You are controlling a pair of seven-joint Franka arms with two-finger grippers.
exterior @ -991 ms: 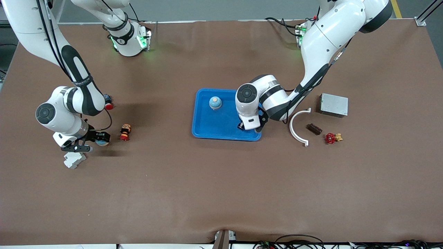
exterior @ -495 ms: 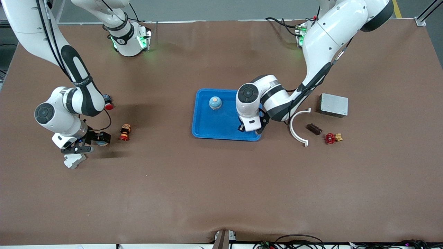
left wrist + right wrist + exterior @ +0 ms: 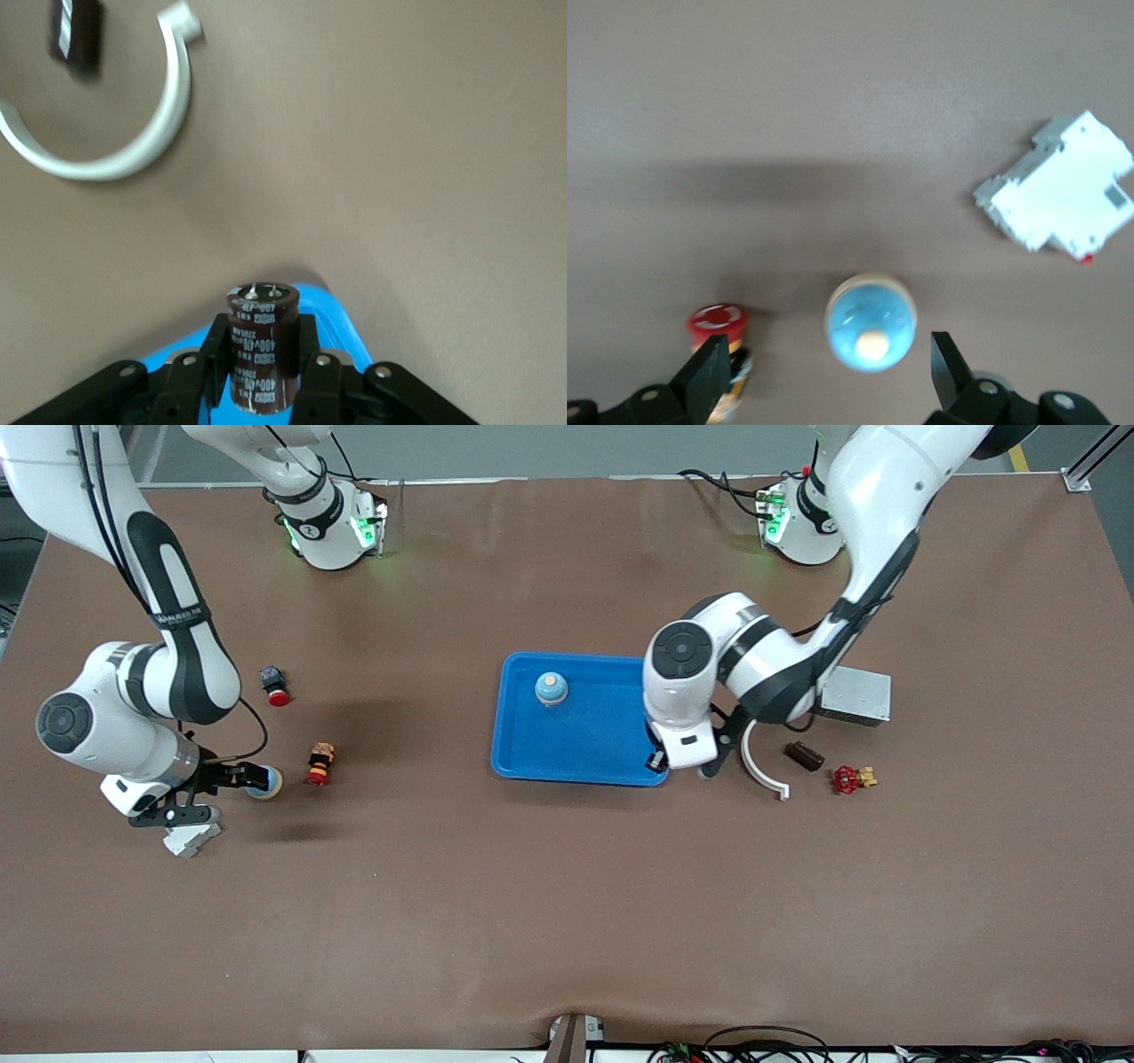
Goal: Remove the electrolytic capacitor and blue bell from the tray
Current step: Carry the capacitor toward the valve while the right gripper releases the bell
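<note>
A brown, matte, faintly rippled cover is lying over the desk (image 3: 567,921). A glossy blue plastic tray (image 3: 532,757) with a raised rim is sitting mid-desk, one domed blue bell (image 3: 551,688) in it. The left gripper (image 3: 263,379) is hanging over the tray's corner toward the left arm's end, fingers clamped on an upright, dark brown cylindrical capacitor (image 3: 261,343). The right gripper (image 3: 833,372) is poised over a second bell (image 3: 870,321) on the desk, fingers spread on either side of it.
</note>
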